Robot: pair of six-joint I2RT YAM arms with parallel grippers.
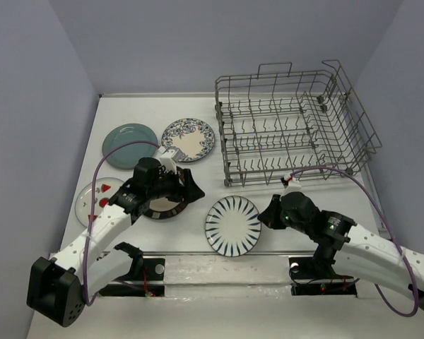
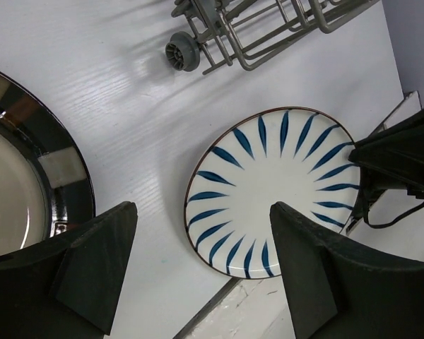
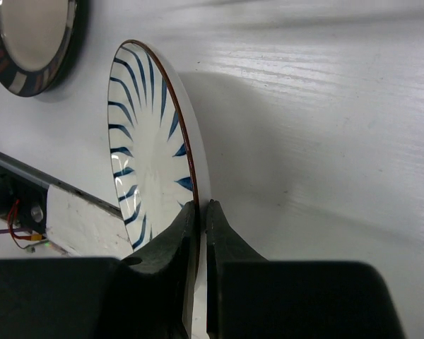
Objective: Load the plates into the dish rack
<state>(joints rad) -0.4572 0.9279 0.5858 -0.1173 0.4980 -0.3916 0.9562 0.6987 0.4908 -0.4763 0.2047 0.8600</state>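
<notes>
Right wrist view: right gripper (image 3: pixel 200 212) clamped shut on the rim of the round white plate with dark blue radial stripes (image 3: pixel 145 134), one finger on each face, rim seen edge-on. Impossible to tell from here whether raised off the white table (image 1: pixel 148 106) or only tipped. From above, held by its right-hand edge and stretching away to the left of that gripper, low between the two arms near the table's front edge. Beyond it, away from the bases and a little to the right: the large grey wire dish rack (image 1: pixel 225 141) with rows of upright tines, long side running left to right, no plate in it yet, its near-left corner closest. Nearer to the right arm by a clear margin. Probably calls for lifting, turning the plate up on edge and clearing the rack's near wall before lowering between tines. Left gripper (image 2: pixel 201 244) spread wide, holding nothing, hovering by the brown-rimmed cream plate (image 1: pixel 162 207), just left of the striped one and close enough to mind. Farther left and back, flat on the table: plain teal plate (image 1: pixel 129 141), blue-floral white plate (image 1: pixel 189 139), white plate with small red marks (image 1: pixel 99 198).
</notes>
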